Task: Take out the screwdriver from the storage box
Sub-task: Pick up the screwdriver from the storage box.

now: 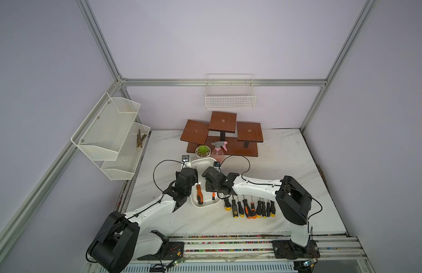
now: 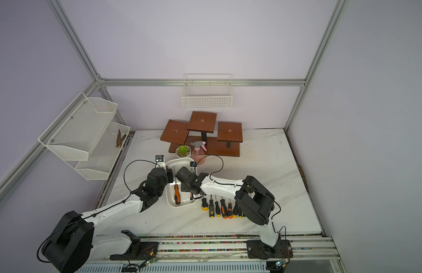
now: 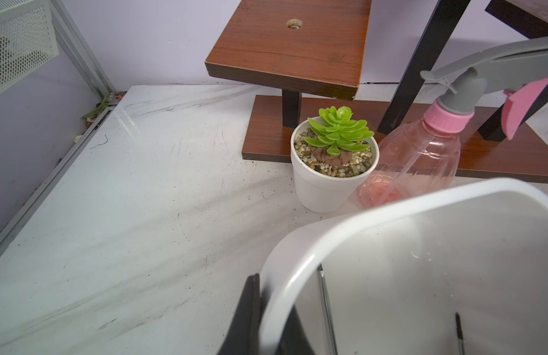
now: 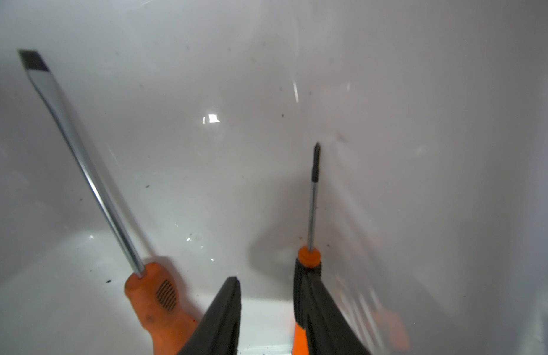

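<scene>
Right wrist view: right claw [image 4: 268, 276] nearest, jaws parted, nothing clamped. Handle of small screwdriver [image 4: 312, 209] partly hidden behind one finger. Big screwdriver [image 4: 91, 178] seen alongside; both lie inside storage box [image 4: 235, 92].
Left wrist view: left claw [image 3: 274, 295] closed on storage box rim. Potted plant [image 3: 334, 172] and spray bottle [image 3: 420, 153] seen just beyond box.
Top views: storage box placed mid-table [image 1: 276, 153], between arms. Row of screwdrivers [image 1: 250, 208] laid out beside box, under right arm.
</scene>
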`<state>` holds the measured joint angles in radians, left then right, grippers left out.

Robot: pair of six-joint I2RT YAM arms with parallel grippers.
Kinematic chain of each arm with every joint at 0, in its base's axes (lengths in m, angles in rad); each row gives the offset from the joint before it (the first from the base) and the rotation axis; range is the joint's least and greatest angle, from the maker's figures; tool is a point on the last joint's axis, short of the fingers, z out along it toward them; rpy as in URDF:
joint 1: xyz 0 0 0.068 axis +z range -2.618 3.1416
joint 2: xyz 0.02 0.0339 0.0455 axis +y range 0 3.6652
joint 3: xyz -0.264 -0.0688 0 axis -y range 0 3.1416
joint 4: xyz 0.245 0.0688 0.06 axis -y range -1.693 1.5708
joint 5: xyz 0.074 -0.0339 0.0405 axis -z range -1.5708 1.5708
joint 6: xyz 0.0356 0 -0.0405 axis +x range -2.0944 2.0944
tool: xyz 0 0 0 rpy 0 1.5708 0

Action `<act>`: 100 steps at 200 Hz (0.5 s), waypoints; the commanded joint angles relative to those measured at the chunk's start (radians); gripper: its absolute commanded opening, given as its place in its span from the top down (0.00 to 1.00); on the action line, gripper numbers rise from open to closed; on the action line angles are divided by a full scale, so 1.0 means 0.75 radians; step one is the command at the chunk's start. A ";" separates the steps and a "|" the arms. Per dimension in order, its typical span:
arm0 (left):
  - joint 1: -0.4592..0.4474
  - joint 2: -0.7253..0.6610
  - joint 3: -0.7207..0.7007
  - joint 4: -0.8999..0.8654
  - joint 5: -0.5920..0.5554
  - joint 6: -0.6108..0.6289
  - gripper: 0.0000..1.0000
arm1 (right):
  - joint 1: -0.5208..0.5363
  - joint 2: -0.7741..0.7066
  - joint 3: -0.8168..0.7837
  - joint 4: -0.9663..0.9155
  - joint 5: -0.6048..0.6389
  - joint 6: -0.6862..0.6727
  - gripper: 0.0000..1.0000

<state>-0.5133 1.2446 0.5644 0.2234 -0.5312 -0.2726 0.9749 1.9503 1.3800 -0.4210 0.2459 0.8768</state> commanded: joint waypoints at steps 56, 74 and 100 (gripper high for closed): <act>-0.007 -0.007 0.019 0.084 -0.003 0.020 1.00 | -0.030 0.057 -0.063 -0.242 0.123 -0.018 0.60; -0.007 -0.020 0.007 0.088 -0.008 0.016 1.00 | -0.034 0.057 -0.081 -0.259 0.131 -0.006 0.60; -0.007 -0.039 -0.009 0.092 -0.013 0.010 1.00 | -0.053 0.080 -0.109 -0.237 0.085 0.022 0.59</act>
<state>-0.5255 1.2453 0.5644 0.2527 -0.5190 -0.2783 0.9752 1.9564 1.3537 -0.4774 0.2779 0.8623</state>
